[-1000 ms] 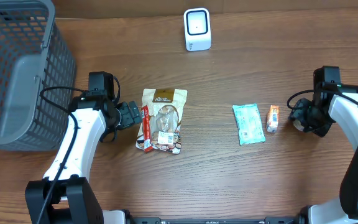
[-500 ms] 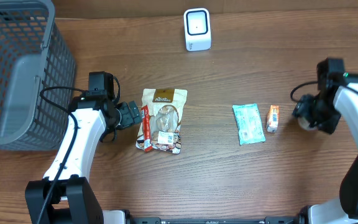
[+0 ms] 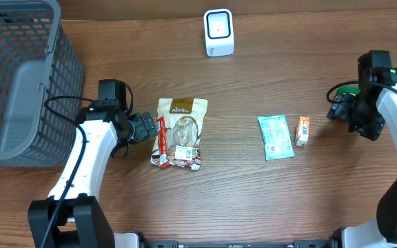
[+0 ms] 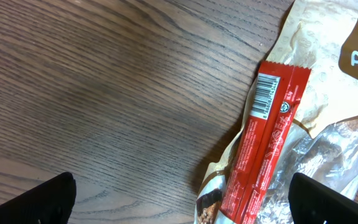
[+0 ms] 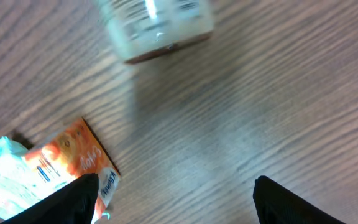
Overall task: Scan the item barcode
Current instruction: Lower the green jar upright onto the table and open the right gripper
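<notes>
Table point(image 3: 253, 200) of dark wood grain fills my overhead feed and carries everything else. On its far left corner stands the grey mesh basket point(image 3: 19, 76), the biggest thing here, with its near wall just beside my left arm point(image 3: 88, 158).

Next in size is the tan and white snack pouch point(image 3: 179, 133), lying flat left of centre. A red stick pack point(image 4: 266, 143) lies on the pouch's left edge, and its barcode point(image 4: 266, 96) faces up, sharp in the left wrist feed. Right of centre lies a teal packet point(image 3: 276, 137), with a small orange packet point(image 3: 302, 131) just beside it on the right; I cannot tell whether the two touch. The white scanner point(image 3: 218, 32) stands upright at the far edge, well apart from all the items.

My left gripper point(image 3: 145, 127) sits just left of the pouch with its fingers spread as wide as they go. They hold nothing, and the stick pack's lower end shows in the gap between them. My right gripper point(image 5: 173, 202) is near the orange packet, on its right. Its fingers are wide apart too, with only bare wood between them. Beyond them the right wrist feed shows a pale container point(image 5: 157, 28), too blurred for me to read its label.
</notes>
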You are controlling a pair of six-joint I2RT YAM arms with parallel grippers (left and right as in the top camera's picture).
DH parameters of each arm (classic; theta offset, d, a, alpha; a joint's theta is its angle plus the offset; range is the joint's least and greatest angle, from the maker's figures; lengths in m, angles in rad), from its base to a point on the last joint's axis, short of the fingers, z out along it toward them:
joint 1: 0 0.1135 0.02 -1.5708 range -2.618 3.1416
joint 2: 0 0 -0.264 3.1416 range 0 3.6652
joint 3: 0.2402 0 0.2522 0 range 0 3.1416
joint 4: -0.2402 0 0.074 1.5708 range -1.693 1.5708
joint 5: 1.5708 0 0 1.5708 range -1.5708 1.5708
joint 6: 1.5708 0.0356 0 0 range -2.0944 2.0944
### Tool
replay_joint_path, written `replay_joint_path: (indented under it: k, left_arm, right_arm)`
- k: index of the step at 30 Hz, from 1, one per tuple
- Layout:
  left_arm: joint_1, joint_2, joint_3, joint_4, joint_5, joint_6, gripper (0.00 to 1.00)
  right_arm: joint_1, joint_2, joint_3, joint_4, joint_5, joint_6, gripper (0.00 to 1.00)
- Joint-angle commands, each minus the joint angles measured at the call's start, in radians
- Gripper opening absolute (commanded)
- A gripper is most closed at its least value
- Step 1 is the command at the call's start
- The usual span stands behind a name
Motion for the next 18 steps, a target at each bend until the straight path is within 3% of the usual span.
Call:
replay_joint_path:
  k: [1, 7, 18]
  left_arm:
    - [-0.003, -0.004, 0.013, 0.001, -0.002, -0.006, 1.00]
    - [-0.003, -0.004, 0.013, 0.001, -0.002, -0.006, 1.00]
    - [-0.003, -0.004, 0.013, 0.001, -0.002, -0.006, 1.00]
  right_arm:
    - [-0.003, -0.012, 0.002, 0.039, 0.010, -0.035, 0.81]
    - [-0.003, -0.011, 0.005, 0.214, -0.002, -0.145, 0.80]
    - [-0.003, 0.053, 0.128, 0.250, -0.001, -0.208, 0.81]
